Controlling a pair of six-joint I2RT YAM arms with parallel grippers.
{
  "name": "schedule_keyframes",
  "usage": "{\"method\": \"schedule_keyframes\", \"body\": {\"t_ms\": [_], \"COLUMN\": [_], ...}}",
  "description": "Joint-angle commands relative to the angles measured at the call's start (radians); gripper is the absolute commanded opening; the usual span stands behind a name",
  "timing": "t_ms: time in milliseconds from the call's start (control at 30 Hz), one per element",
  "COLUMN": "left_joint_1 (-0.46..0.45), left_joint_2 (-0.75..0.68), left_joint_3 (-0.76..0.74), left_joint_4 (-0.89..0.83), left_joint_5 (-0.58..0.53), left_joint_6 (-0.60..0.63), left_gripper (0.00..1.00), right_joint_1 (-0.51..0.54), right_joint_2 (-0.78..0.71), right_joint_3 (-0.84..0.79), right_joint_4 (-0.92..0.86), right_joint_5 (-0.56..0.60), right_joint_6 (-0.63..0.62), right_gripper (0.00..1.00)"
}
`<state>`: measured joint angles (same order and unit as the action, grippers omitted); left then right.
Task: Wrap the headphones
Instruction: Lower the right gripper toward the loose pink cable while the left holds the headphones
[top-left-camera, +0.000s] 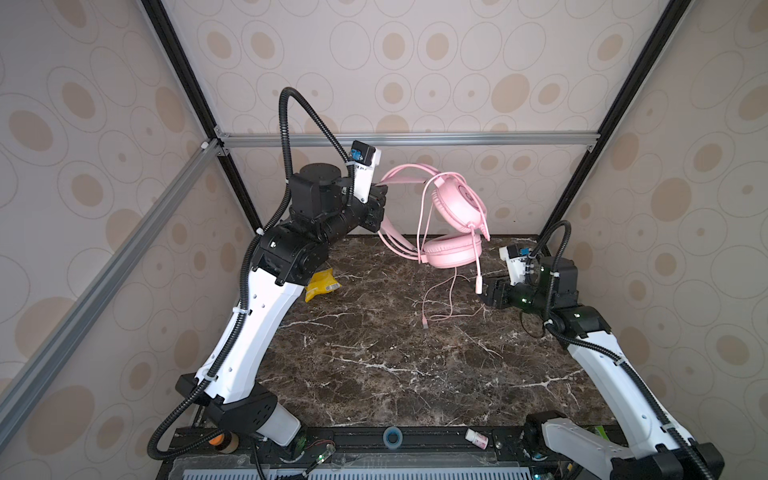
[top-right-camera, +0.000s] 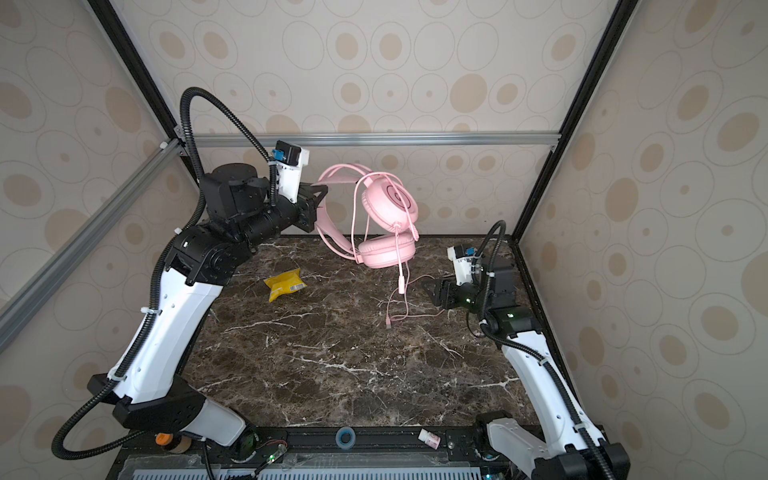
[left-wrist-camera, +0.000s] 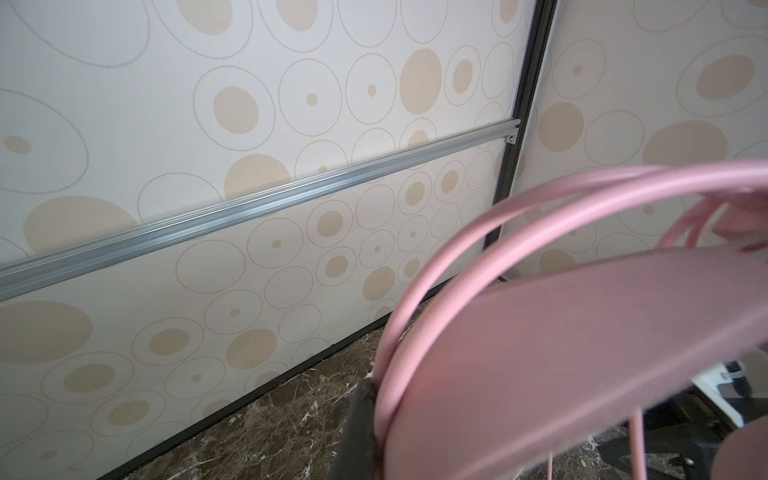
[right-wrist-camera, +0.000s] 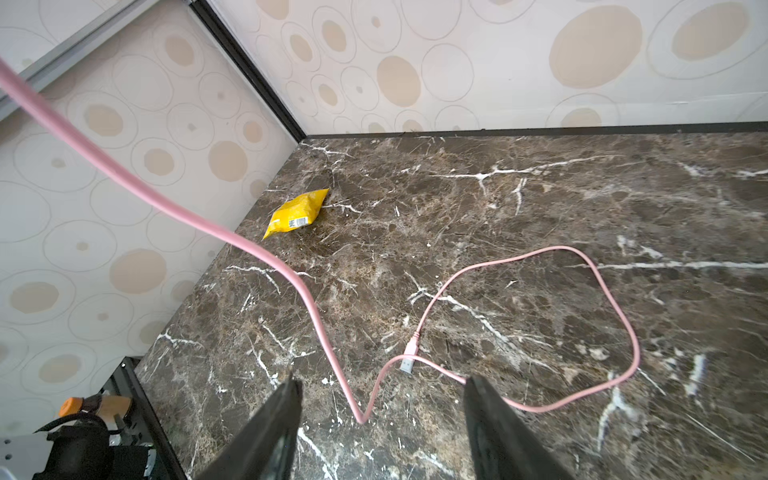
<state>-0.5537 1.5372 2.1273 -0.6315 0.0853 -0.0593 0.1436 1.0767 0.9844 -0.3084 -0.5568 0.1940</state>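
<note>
Headphones (top-left-camera: 457, 199) hang from the clamped left gripper (top-left-camera: 382, 205); right gripper (right-wrist-camera: 383, 380), open and empty, should next catch the loose cable (right-wrist-camera: 582, 253) for winding.

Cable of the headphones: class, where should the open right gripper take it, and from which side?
Likely at the low bend where the cable meets the table, coming in low from the side of the right gripper. In the right wrist view that stretch lines up between its open jaws and rises clear of the marble, unlike the flat loop.
</note>
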Motion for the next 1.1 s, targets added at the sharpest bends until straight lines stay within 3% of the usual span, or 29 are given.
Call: {"method": "schedule_keyframes", "body": {"t_ms": [0,633,967,1067], "left_joint_1": [0.012,0.054,0.071,0.072], "left_joint_2": [-0.009,0.015,0.009,0.009], "left_joint_3": [0.065,0.085,0.083,0.076], "left_joint_4": [0.037,0.092,0.094,0.095], "left_joint_5": [0.019,0.084,0.093,0.091], "left_joint_6": [-0.087,-0.175,-0.191,-0.194], "left_gripper": [0.0,0.0,0.0,0.0], "right_joint_1": [0.001,0.074,0.131,0.162], "right_joint_2": [0.014,0.138,0.255,0.278], "right_joint_3": [-0.007,-0.052,0.013,0.029], "right_joint_4": [0.093,0.24,0.281,0.286], "right_joint_5": [-0.069,-0.127,-0.135,-0.143], "right_joint_6": [-0.014,0.046,0.04,0.037], "right_gripper": [0.65,0.65,0.64,0.59]}}
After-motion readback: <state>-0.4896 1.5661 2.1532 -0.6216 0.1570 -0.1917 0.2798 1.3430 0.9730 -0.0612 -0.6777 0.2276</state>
